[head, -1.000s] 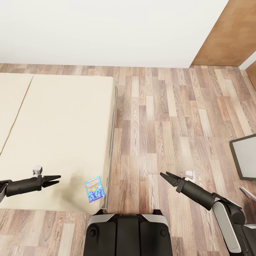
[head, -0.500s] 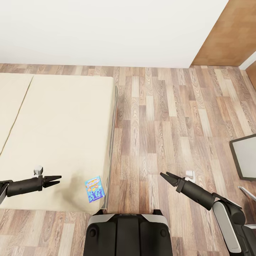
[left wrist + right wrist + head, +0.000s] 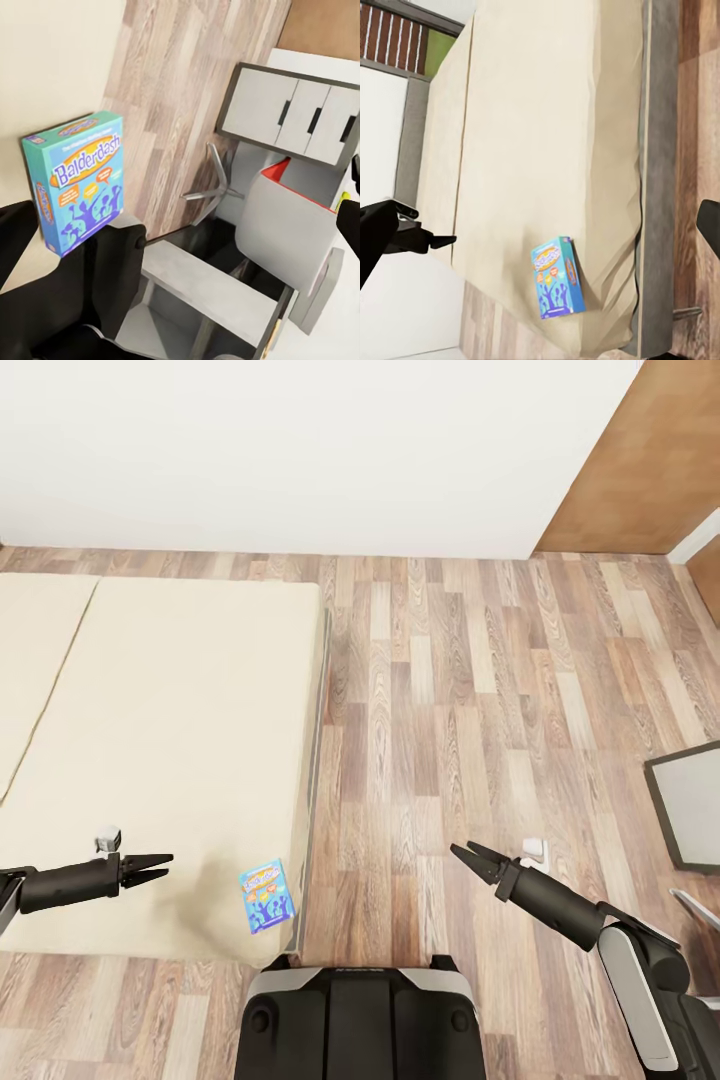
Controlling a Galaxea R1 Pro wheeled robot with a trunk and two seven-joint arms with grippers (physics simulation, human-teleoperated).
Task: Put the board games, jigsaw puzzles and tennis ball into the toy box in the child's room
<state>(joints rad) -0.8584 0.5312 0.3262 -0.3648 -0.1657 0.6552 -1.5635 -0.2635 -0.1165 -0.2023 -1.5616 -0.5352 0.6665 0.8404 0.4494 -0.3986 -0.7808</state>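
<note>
Head view: a small blue board game (image 3: 267, 896) is seen lying flat on the beige bed (image 3: 170, 740), close to the mattress corner nearest the robot's base (image 3: 355, 1020). The left gripper (image 3: 158, 866) is held over the mattress, well apart from the box, with its two fingers spread and nothing between them. The right gripper (image 3: 466, 855) is held over the wood-plank floor (image 3: 470, 690) beside the bed, its fingers likewise parted and empty. A white wall (image 3: 300, 450) is seen behind the bed, and a dark-framed grey cabinet section (image 3: 690, 800) at the right edge. On the lid, in the left wrist view, the word "Balderdash" can be read on the box (image 3: 79, 176).
</note>
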